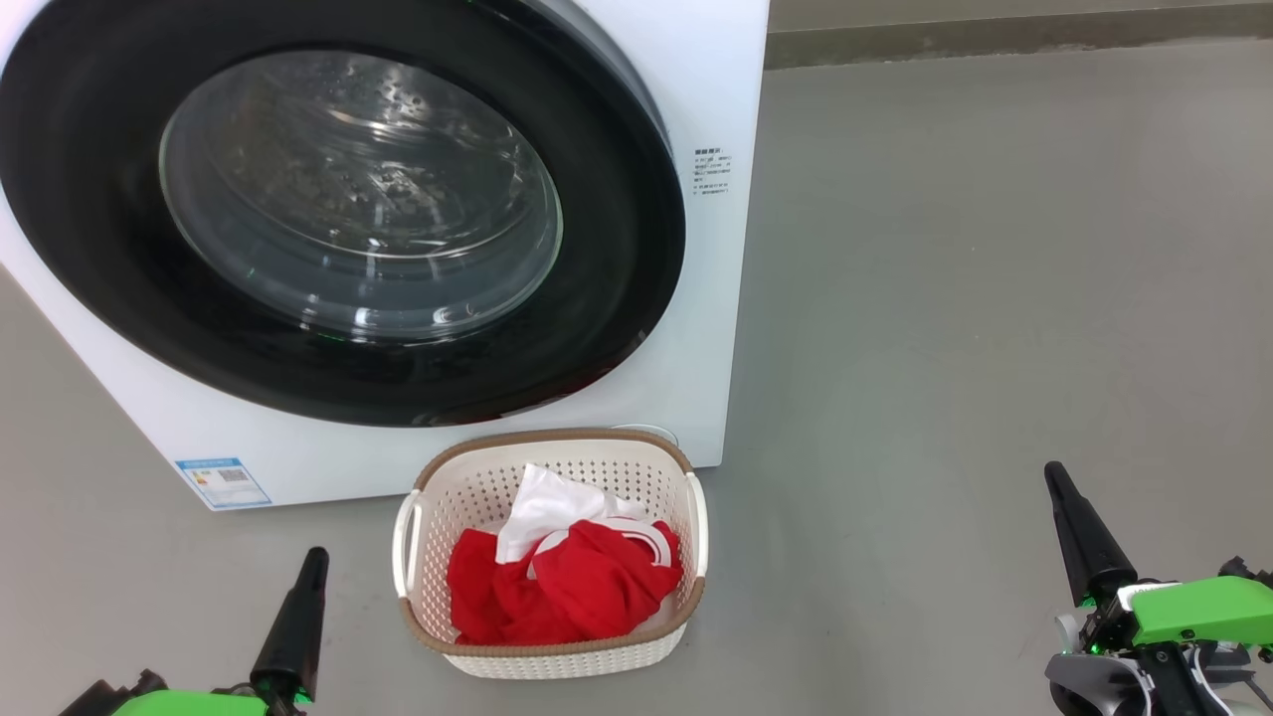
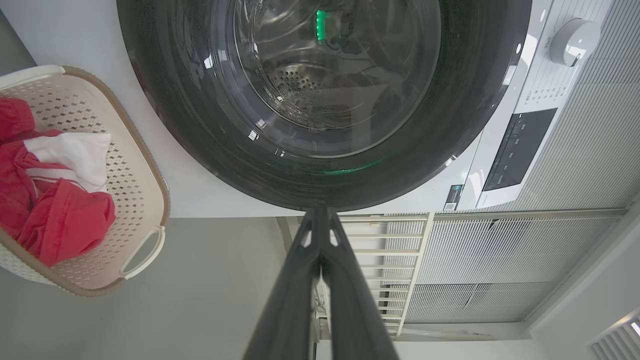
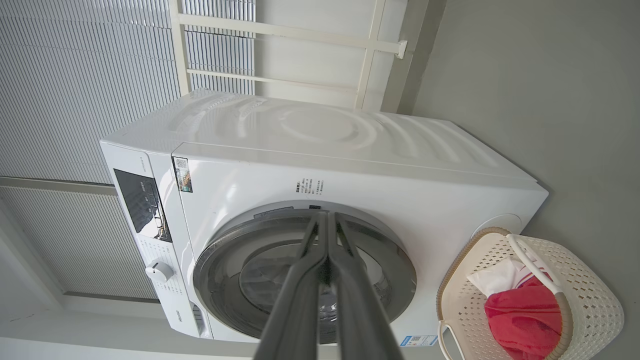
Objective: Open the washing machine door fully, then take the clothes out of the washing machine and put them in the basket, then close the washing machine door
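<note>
Closest to me, low to the floor, the left gripper (image 1: 312,567) has its two dark fingers pressed together on nothing, pointing up and a little right toward the washer. Far over on the other side, the right gripper (image 1: 1056,485) is clenched the same way, empty, its tip leaning slightly left.

Between them, nearer the left one, sits the basket (image 1: 467,487). It is cream-white and perforated with a brown woven-look rim, its mouth facing up and one white handle out to each side. It stands square to the washer; I cannot tell from here which way its longer side runs. The left gripper's tip is near its front left corner, not touching, and the right gripper is well apart from it.

The clothes (image 1: 582,587) lie inside as a bright red crumpled heap that fills the nearer part of the basket. A white panel pokes up on the washer side, and a white-trimmed edge curls over the top.

Just behind the basket's far rim stands the washing machine (image 1: 721,89), white, with a small blue label sticker (image 1: 221,482) at its lower left corner. The washing machine door (image 1: 617,259) is shut flat against the front and faces the grippers. Its wide glossy black rim rings a bulging clear window, through which I can see the steel drum.

Grey floor (image 1: 995,249) stretches away on the right.
</note>
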